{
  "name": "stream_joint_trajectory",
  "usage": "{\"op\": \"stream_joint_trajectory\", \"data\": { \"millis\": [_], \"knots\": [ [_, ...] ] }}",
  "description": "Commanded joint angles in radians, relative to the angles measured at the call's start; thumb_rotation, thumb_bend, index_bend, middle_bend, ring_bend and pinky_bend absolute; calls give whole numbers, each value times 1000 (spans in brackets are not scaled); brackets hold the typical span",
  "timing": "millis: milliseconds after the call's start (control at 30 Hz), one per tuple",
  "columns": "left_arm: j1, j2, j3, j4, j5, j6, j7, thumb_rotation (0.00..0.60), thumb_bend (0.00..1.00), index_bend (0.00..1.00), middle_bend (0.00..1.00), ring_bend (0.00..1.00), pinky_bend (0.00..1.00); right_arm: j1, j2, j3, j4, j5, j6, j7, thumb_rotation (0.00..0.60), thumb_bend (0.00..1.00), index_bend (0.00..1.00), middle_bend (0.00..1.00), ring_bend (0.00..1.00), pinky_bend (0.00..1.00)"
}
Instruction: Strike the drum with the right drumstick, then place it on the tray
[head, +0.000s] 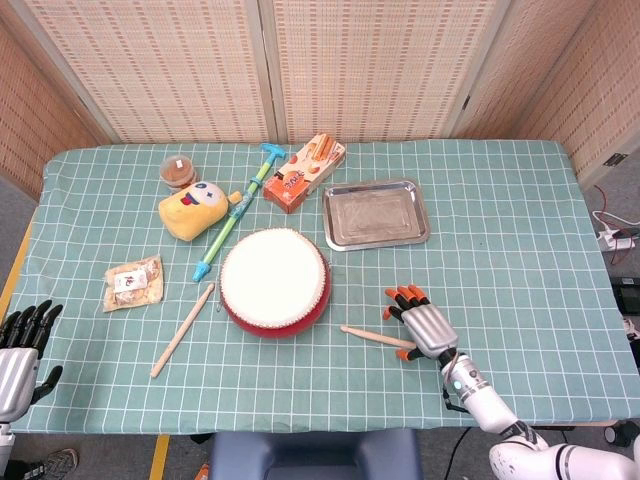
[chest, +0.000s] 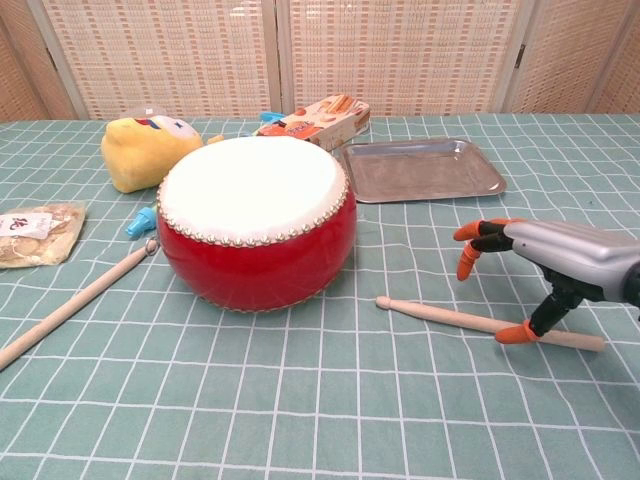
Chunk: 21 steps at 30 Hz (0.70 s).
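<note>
— What is the right hand (chest: 545, 262) doing?
— Its fingers are spread, holding nothing; it hovers over the butt end of the right drumstick (chest: 455, 318), thumb tip touching or just beside the stick.
— And the stick?
— Flat on the tablecloth (head: 520, 240), tip pointing toward the red drum (chest: 256, 221).
— The tray (head: 376, 213)?
— Behind the drum, close to it.
— Left hand (head: 18, 350)?
— At the table's near-left corner, fingers apart.

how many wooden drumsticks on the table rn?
2. One wooden drumstick lies left of the red drum; the other wooden drumstick lies right of it, by the right hand. None seem hidden.
</note>
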<state>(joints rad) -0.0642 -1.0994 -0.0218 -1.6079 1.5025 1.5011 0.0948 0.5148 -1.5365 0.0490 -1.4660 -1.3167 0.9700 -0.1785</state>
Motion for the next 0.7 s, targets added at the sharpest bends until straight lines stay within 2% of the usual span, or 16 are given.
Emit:
{"op": "stream_joint_trajectory", "data": {
  "millis": [33, 133, 333, 700],
  "knots": [
    [1, 1, 1, 2, 2, 0, -4, 600, 265, 0, 0, 0, 0, 11, -35, 14, 27, 6, -9, 16, 600, 202, 431, 61, 0, 0],
    [2, 1, 3, 6, 4, 0, -9, 600, 266, 0, 0, 0, 0, 23, -65, 22, 50, 23, -29, 20, 600, 268, 465, 61, 0, 0],
    [5, 0, 3, 17, -1, -1, -19, 600, 267, 0, 0, 0, 0, 43, -116, 40, 92, 43, -46, 17, 600, 286, 497, 61, 0, 0],
    [5, -7, 3, 37, -1, -5, -39, 600, 266, 0, 0, 0, 0, 58, -148, 41, 115, 64, -64, -8, 600, 290, 498, 61, 0, 0]
  ]
}}
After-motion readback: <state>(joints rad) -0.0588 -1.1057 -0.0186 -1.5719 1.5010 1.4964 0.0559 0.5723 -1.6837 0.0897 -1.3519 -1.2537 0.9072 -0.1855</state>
